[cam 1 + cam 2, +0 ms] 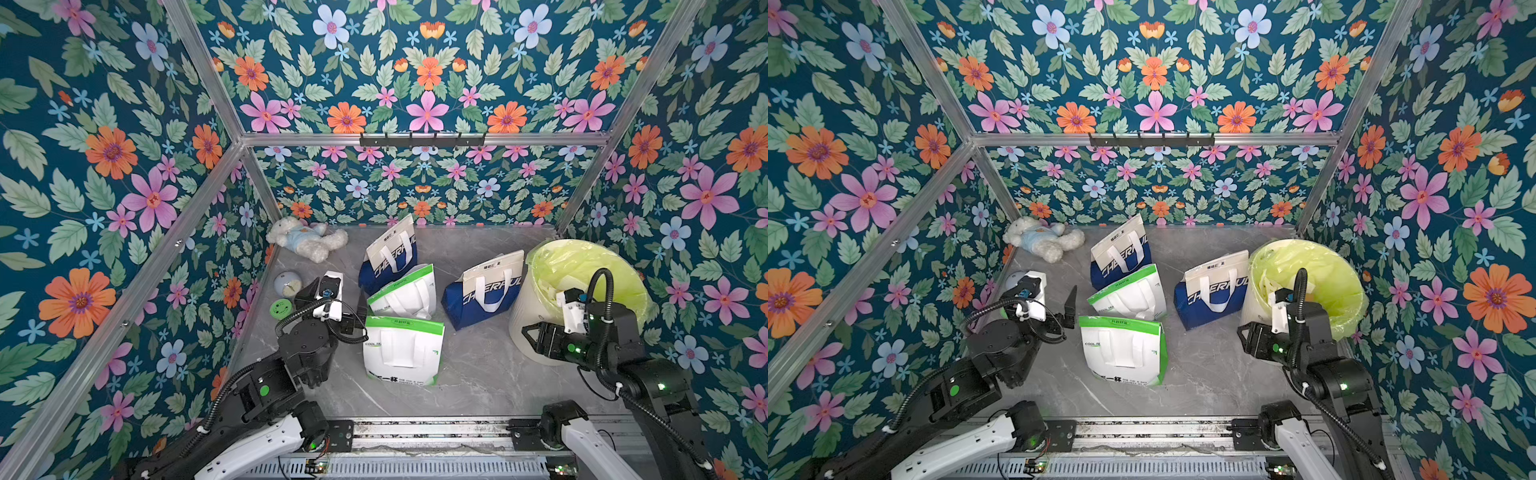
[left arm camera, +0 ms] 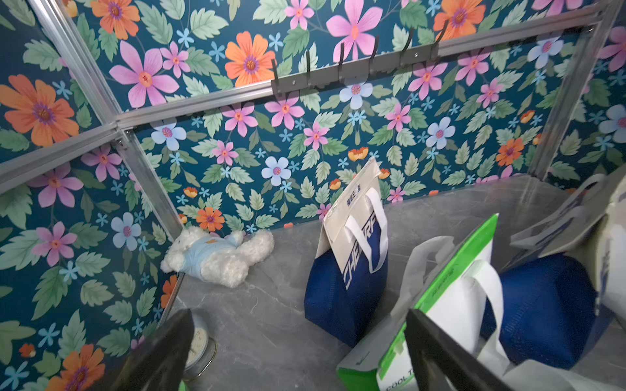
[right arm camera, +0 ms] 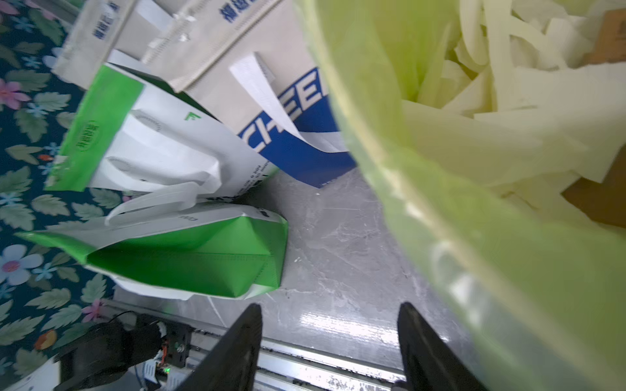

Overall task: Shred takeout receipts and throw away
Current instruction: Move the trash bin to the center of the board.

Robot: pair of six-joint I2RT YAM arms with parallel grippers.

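Floral-papered walls (image 1: 428,75), grey marble surface (image 1: 478,382). Takeout receipts (image 3: 501,101) show only as torn white strips inside the lime-lined bin (image 1: 582,246) — no whole sheet visible on the surface or among the four bags (image 1: 403,353). Left hand (image 2: 298,311) spread wide, empty, beside the bags. Right hand (image 3: 329,304) parted, empty, just beside the bin. Judged: shredding and binning done — or nearly

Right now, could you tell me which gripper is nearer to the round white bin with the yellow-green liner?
Right. The right gripper is close beside the bin; the left gripper is by a green-and-white bag.
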